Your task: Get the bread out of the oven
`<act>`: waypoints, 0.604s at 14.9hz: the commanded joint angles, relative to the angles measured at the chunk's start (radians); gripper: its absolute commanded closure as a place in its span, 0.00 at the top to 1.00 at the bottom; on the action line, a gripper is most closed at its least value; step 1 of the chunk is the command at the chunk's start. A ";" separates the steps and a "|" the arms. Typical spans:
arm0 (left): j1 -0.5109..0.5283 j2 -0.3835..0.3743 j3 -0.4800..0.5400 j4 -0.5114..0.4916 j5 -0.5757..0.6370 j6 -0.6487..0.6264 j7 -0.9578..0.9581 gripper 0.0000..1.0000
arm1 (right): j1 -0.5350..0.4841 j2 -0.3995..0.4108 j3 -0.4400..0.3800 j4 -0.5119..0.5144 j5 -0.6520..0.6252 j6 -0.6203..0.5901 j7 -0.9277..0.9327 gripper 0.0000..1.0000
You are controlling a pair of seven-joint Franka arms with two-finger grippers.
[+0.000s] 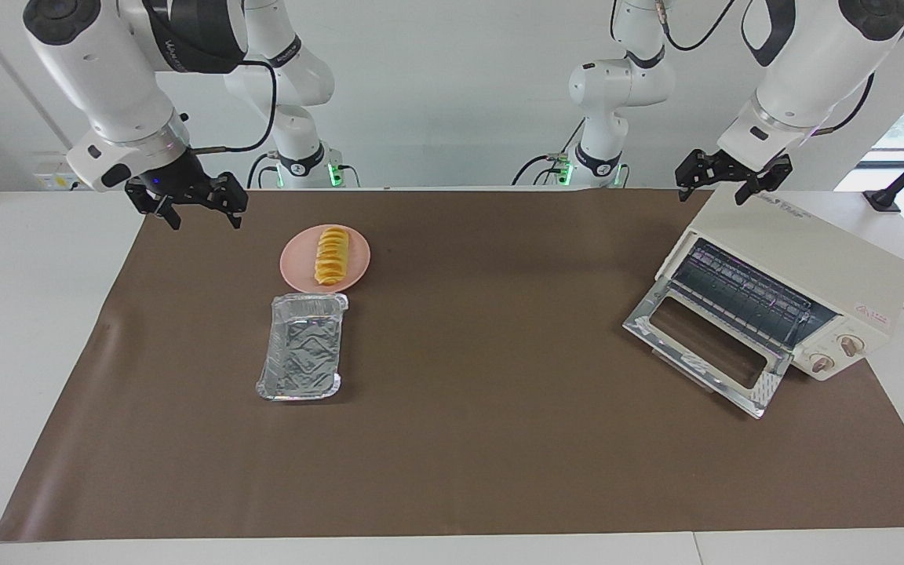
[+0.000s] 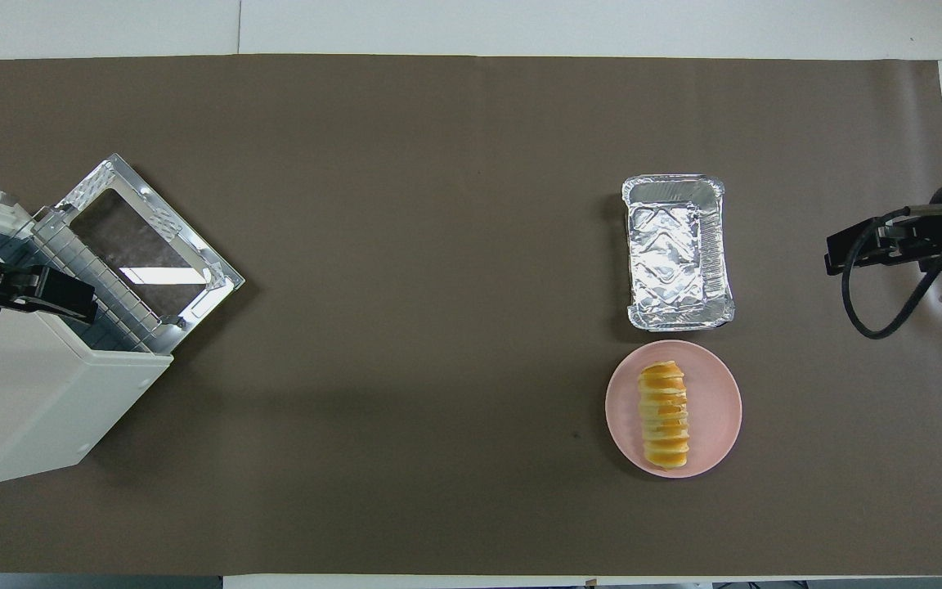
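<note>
Bread (image 1: 331, 255): on pink plate (image 1: 359, 271), beside raised right claw (image 1: 186, 205), wide, empty. Oven (image 1: 805, 271): door down, rack bare, under left claw (image 1: 733, 179), wide, empty. Task seemingly complete; retract clear of plate.

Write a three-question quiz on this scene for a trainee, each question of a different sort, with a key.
1. True or false: the bread lies on the pink plate.
2. Multiple choice: the oven door is A) shut, B) open and folded down, C) missing.
3. Fill in: the foil tray beside the plate holds ____.

Key:
1. True. The loaf rests on the plate, nearer to the robots than the tray.
2. B. The wire rack shows, with no bread on it.
3. Nothing. The right gripper and the left gripper are both open and empty.
</note>
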 commanded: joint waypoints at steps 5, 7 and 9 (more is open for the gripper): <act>0.001 -0.018 0.003 -0.010 -0.010 0.014 -0.009 1.00 | -0.025 -0.018 0.010 -0.027 -0.015 -0.008 -0.022 1.00; 0.001 -0.018 0.003 -0.010 -0.010 0.014 -0.009 1.00 | -0.025 -0.023 0.010 -0.034 -0.015 -0.006 -0.022 1.00; 0.001 -0.016 0.003 -0.010 -0.010 0.014 -0.009 1.00 | -0.025 -0.023 0.010 -0.034 -0.015 -0.006 -0.020 1.00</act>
